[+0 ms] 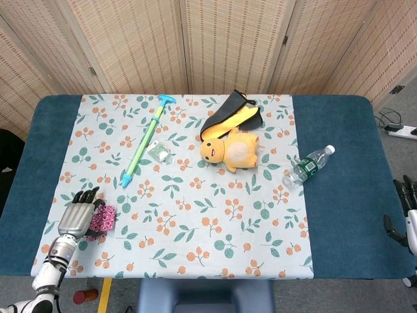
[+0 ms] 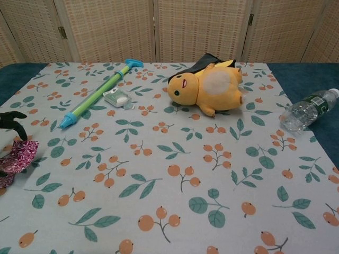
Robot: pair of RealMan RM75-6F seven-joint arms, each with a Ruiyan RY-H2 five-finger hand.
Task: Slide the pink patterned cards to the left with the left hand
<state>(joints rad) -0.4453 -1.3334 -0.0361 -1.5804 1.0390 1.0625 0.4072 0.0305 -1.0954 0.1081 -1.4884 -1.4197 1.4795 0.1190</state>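
Woven reed screens stand behind a blue bench (image 1: 339, 169) covered in its middle by a floral cloth (image 1: 195, 215) printed with orange berries and green leaves. Near the cloth's front left edge lie the pink patterned cards (image 1: 102, 218), with the left hand (image 1: 76, 216) just beside them on their left; its fingers (image 1: 83, 197) stretch forward along the cards, and dark fingertips curl round the cards' far end. In the chest view the cards (image 2: 17, 157) show at the left border, one edge lifted off the cloth, with a black fingertip above them. The right hand (image 1: 405, 212) hangs off the bench's right edge, its fingers apart and holding nothing. Farther back, a green and blue water squirter (image 1: 144, 142) lies aslant, with a small clear packet (image 1: 158, 150) just right of it. A yellow plush toy (image 1: 233, 149) rests against a black and yellow bag (image 1: 229, 116). Well to the right, a plastic water bottle (image 1: 308, 165) lies on its side on the blue surface.
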